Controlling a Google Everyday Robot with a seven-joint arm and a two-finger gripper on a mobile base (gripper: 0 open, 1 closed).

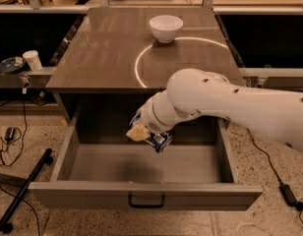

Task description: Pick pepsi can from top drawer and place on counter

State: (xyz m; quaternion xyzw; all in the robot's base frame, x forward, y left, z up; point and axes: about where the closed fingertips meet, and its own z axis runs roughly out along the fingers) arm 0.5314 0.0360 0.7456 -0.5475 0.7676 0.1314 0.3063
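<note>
From my end I count one can, one bowl, one cup and one open drawer. The gripper point(149, 135) sits just left of the frame's centre, over the open top drawer point(141, 193) and below the front edge of the counter point(102, 48). It is clamped on the single pepsi can point(161, 141); a tan finger pad point(137, 132) presses against the can's left side, and the other finger is hidden behind the wrist, so I read the grip mostly from how the can hangs. The can is tilted and clear of the drawer floor, with a dark shadow point(136, 170) on the floor under it. I see blue with white markings on the can, but the lettering is too small for me to read.

The one white arm point(230, 104) comes in from the right edge of the frame and crosses the drawer's right wall. The drawer has one small dark handle point(146, 200) at the middle of its front panel, low in the frame.

On the counter stands one white bowl point(166, 27), upper centre, with a bright curved light reflection point(137, 68) arcing in front of it. At the far left, one white cup point(32, 60) stands on a side shelf point(21, 78) beside a dark dish point(11, 64). One black pole point(23, 191) lies on the floor at lower left, and one black power brick point(289, 193) lies at lower right
</note>
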